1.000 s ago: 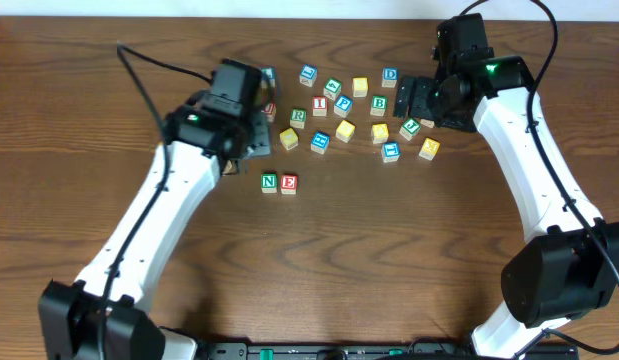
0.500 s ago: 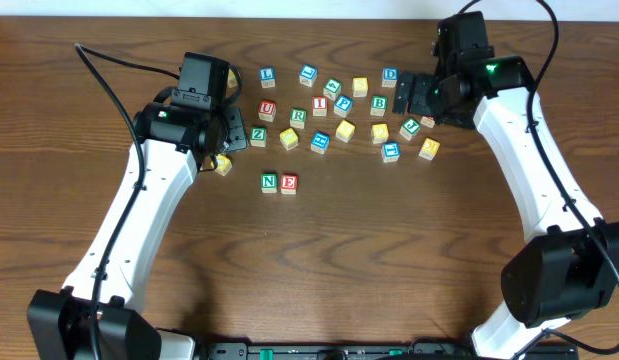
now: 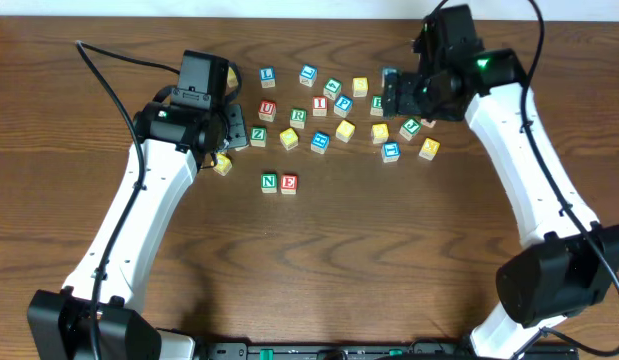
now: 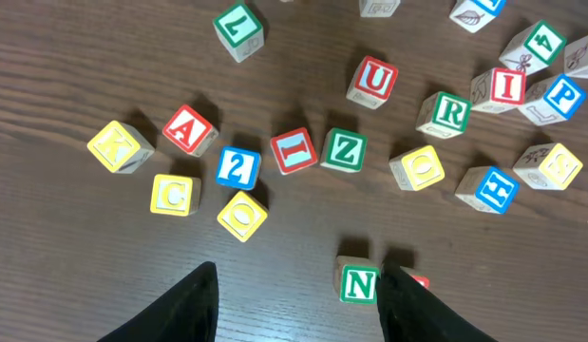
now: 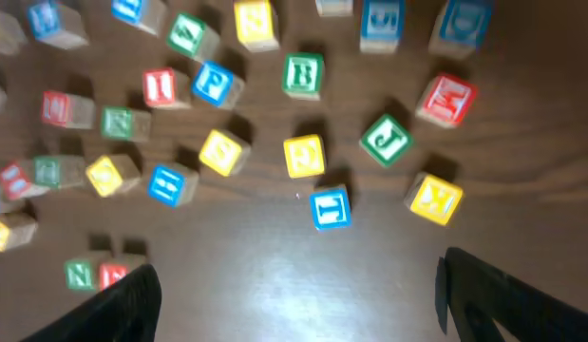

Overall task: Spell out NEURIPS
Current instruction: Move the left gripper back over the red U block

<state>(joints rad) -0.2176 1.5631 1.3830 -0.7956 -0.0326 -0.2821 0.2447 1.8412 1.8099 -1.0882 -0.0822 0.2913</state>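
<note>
Claw (image 4: 298, 269) of the left arm hangs part-open and empty above the worktop (image 3: 389, 260). The green N cube (image 4: 359, 283) shows below, between its two fingers, touching the red E cube (image 3: 288, 183) in a short row set apart from the scatter. Beyond lie the red U cube (image 4: 373, 81), green R cube (image 4: 450, 112), red I cube (image 4: 508, 87) and blue P cube (image 4: 562, 95), loose among other letters; which yellow cube completes the word cannot be told. The right claw (image 5: 295, 266), spread wide and holding nothing, hovers over the right-hand end of the scatter. With two letters placed, U looks the next pick. The fingers would do best to drop squarely over its flat sides, clear of the nearby Z cube (image 4: 343, 149). The cube should then go flush beside E, letter upright, without nudging the row.
</note>
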